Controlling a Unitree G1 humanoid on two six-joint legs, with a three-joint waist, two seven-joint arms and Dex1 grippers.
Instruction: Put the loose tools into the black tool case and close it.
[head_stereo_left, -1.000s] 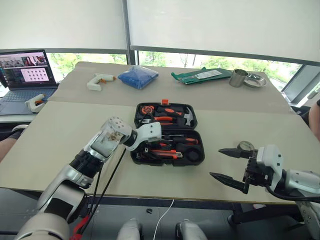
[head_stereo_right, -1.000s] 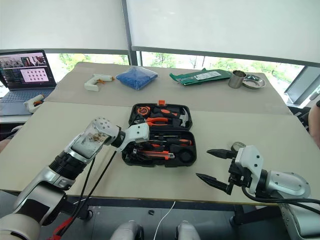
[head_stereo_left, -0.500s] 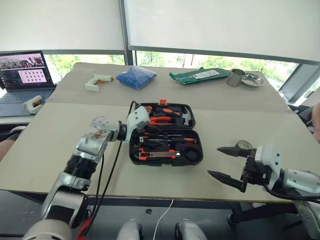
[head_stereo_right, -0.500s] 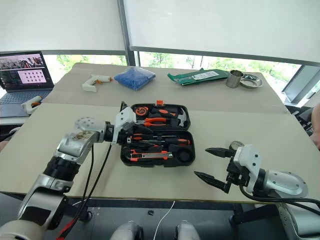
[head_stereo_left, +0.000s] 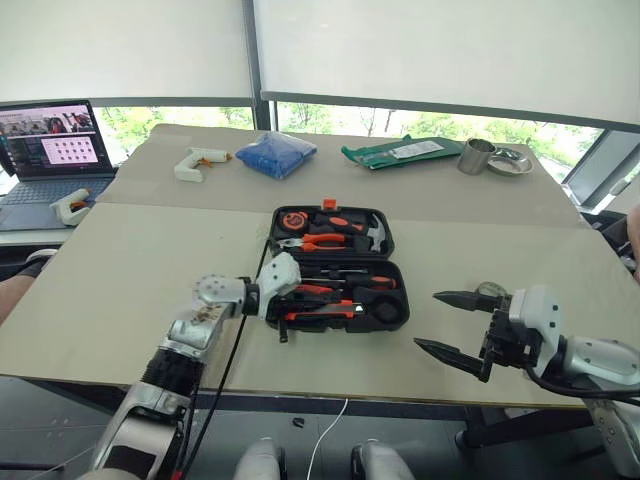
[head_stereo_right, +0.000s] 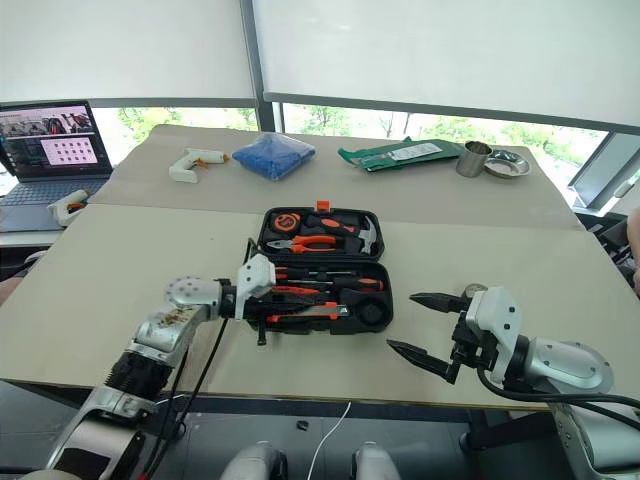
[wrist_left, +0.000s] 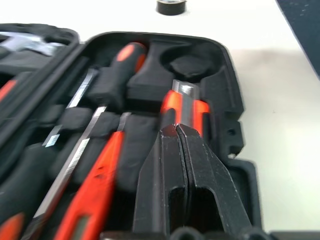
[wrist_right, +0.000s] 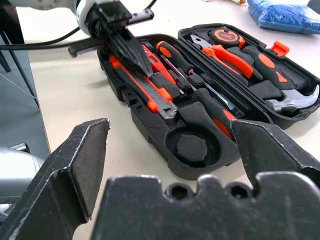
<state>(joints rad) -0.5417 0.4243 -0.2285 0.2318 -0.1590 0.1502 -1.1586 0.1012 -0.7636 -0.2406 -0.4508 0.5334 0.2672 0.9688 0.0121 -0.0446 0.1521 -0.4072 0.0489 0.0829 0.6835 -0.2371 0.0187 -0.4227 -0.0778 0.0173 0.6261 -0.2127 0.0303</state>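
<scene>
My left claw (wrist_left: 176, 131) sits with its two black fingers pressed flat together, gripping nothing, over the near-left end of the black tool case (head_stereo_left: 390, 322), which lies open on the beige table (head_stereo_left: 130, 270). Just past my closed fingertips lies the orange-black utility knife (wrist_left: 184, 106), seated in its moulded slot in the case's front half. Beside my fingers, further into the tray, run the screwdrivers (wrist_left: 85, 165) with their steel shafts and orange and black handles, lying in their slots side by side. Beyond the knife sits an empty round recess (wrist_right: 192, 147) at the case's far end. The small grey tape roll (head_stereo_left: 490, 291) rests on the table outside the case, well apart from my left claw and just behind my right claw (head_stereo_left: 446, 322). That right claw hangs above the table to the case's right, its fingers spread wide with nothing between them. The lid half, past my left claw, holds the orange-handled pliers (head_stereo_left: 318, 241) and the hammer (head_stereo_left: 374, 233), and the orange latch (head_stereo_left: 330, 204) stands on its far edge.
</scene>
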